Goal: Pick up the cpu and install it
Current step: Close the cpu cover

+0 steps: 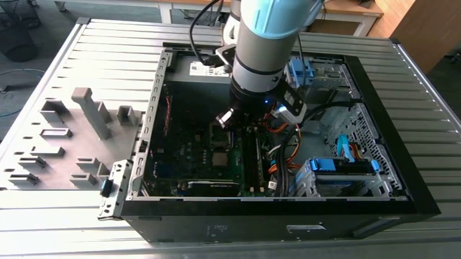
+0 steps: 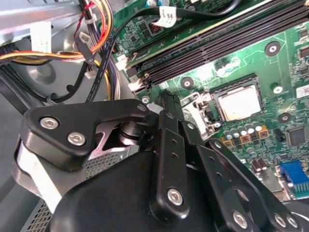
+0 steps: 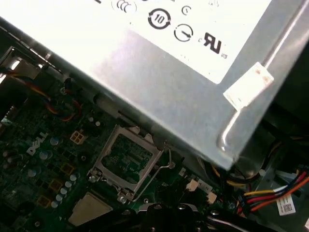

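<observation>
Inside the open black metal computer case, low over the green motherboard: black linked-arm gripper, opening impossible to judge from these angles, nothing visibly in its hold. Small flat silvery-grey square cpu lying in its socket, near the gripper yet apart from it, silver hinged retention frame tipped up alongside. Probably seating stage: check for flush, square fit, press gently and evenly, steer clear of orange and yellow cables.
</observation>
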